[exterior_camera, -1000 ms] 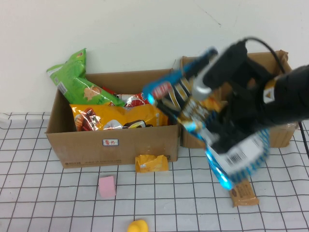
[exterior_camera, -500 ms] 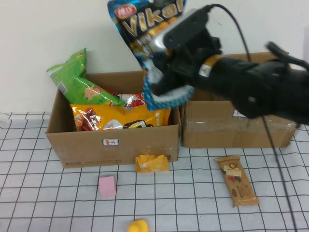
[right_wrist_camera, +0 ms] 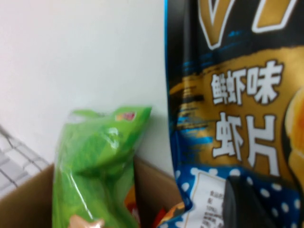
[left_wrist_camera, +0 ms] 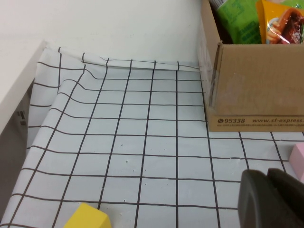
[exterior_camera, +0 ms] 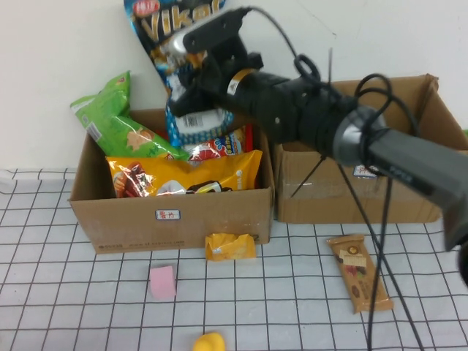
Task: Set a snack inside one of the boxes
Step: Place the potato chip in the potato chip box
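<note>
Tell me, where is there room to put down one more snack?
The right box shows nothing inside from here. The left box is crowded: the right gripper holds the blue bag above its packets. Bare table lies before the left box, beside the pink block. The left gripper hovers low there.

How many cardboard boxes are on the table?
2. The left box, full of snack bags, sits under the right end effector holding the blue snack bag; the right box stands beside it.
</note>
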Available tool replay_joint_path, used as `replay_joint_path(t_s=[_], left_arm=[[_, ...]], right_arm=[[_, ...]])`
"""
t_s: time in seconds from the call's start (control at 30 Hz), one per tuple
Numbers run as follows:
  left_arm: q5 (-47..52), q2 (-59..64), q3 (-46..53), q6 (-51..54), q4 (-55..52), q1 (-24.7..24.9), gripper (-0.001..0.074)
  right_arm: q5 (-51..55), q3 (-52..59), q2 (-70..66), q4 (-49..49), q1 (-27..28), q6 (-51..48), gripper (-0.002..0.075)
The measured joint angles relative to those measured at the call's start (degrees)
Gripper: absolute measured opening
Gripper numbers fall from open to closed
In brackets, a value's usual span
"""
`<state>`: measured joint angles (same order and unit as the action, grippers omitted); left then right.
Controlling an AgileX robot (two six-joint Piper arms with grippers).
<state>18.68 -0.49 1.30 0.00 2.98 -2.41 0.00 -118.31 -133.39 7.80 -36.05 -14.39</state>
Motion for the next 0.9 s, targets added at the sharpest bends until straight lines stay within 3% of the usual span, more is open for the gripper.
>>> replay_joint_path(t_s=[0.13,0.37,0.53,0.67,0.9], left_arm=[[0.0,0.0,0.0,0.0,0.0,0.0,-0.0001],[0.0,0.0,0.0,0.0,0.0,0.0,-0.0001],[0.0,0.0,0.0,0.0,0.0,0.0,-0.0001],[0.0,0.0,0.0,1.33,0.0,0.0,-0.0001],[0.0,0.0,0.0,1.58,0.0,0.0,-0.0001]], right_arm=[[2.69,-1.68,-2.61,0.41,-0.22,-1.15,0.0199],[5.17,-2.24,-2.36,0.98,-0.49,-1.43,0.0454],[14.65,-2.24,-0.04,1.12,-0.49,-1.71,0.0479],[28.25,-2.24,4.81,0.34,-0.49,-2.09,0.0414],[50.12,-2.33,12.8,-3.12,-1.36,-4.34,0.0101]])
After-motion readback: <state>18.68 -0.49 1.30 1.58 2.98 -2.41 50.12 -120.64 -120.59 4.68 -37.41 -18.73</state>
